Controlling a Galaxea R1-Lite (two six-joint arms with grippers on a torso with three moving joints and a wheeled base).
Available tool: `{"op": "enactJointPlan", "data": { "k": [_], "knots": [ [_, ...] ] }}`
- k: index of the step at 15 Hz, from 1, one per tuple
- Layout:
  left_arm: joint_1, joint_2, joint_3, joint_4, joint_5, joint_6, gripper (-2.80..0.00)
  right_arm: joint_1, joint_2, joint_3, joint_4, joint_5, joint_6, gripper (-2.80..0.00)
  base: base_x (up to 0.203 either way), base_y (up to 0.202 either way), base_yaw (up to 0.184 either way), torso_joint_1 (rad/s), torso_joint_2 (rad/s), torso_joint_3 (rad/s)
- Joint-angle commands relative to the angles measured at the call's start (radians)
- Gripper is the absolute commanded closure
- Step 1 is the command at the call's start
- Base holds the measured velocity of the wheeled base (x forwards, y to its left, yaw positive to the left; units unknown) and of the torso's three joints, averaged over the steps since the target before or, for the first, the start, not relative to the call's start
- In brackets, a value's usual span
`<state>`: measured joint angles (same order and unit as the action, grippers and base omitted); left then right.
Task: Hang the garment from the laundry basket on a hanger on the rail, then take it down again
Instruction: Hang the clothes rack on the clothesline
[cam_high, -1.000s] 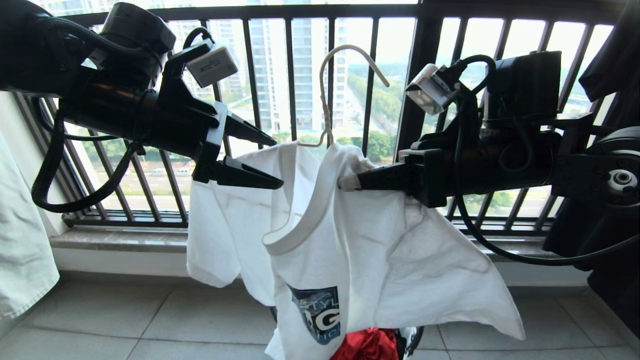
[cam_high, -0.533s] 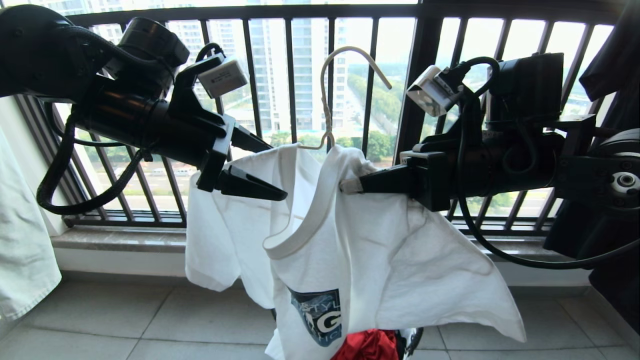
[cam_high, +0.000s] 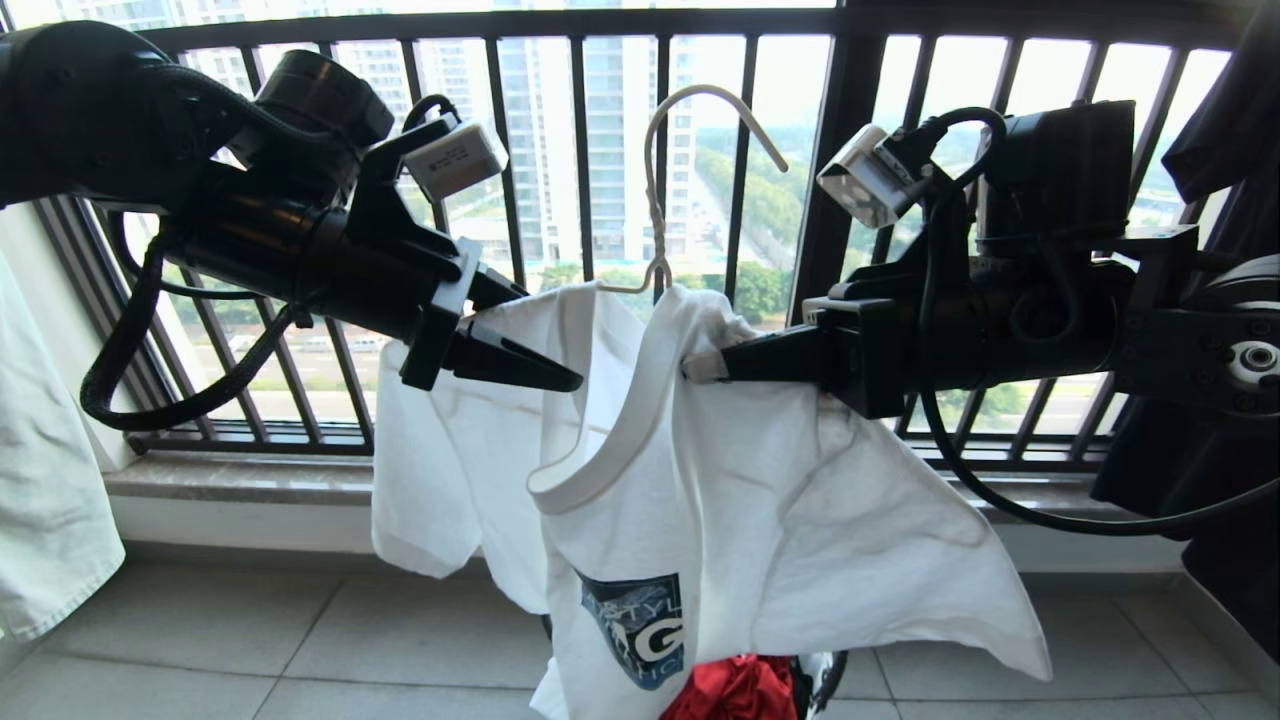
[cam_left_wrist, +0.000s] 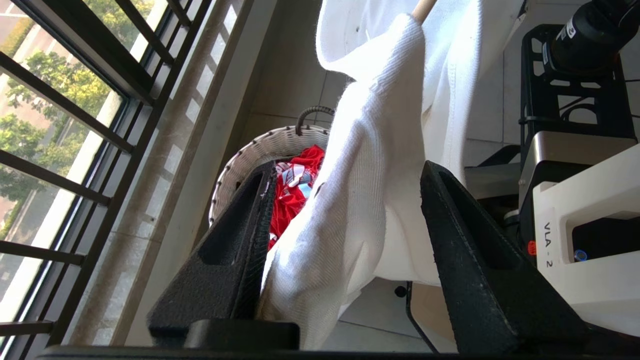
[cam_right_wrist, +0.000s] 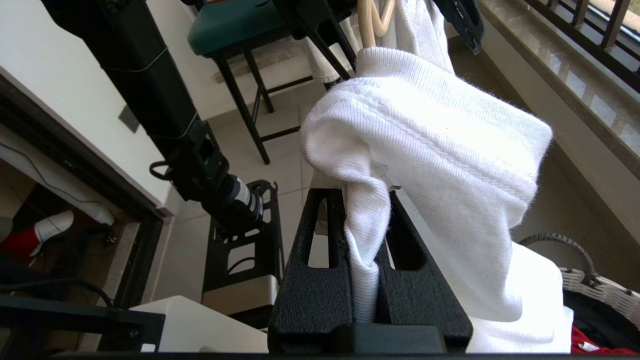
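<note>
Right gripper (cam_high: 700, 366) clamping garment (cam_high: 760, 500), hanger (cam_high: 660, 190) shoulders hidden, laundry basket (cam_left_wrist: 260, 155) half-covered

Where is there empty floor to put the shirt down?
Bare tiles lie between the hanging pale cloth and the T-shirt. Crowded: the laundry basket below already holds a red garment.

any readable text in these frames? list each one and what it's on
"VLA - 2": on the white housing of the robot base, left wrist view.
Large "G", with partial "STYL" above it: on the T-shirt chest logo; the remaining lettering is cut off or folded.
Label on the left wrist camera: too small to read.
</note>
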<state>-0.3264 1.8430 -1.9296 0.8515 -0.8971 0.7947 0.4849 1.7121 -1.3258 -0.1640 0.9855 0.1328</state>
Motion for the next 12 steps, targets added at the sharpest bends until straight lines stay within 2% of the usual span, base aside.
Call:
{"op": "enactJointPlan", "data": {
  "k": [1,12],
  "knots": [
    [-0.013,0.002,0.0,0.003,-0.005,0.005,0.0,-0.004,0.003,-0.003,-0.003,0.005,0.001,0.0,0.0,0.0,0.0,0.0,0.0,0.0],
    [-0.039,-0.017,0.006,0.003,-0.011,0.006,0.0,-0.015,0.014,-0.009,-0.009,0.002,0.002,0.0,0.0,0.0,0.0,0.0,0.0,0.0]
  ]
}}
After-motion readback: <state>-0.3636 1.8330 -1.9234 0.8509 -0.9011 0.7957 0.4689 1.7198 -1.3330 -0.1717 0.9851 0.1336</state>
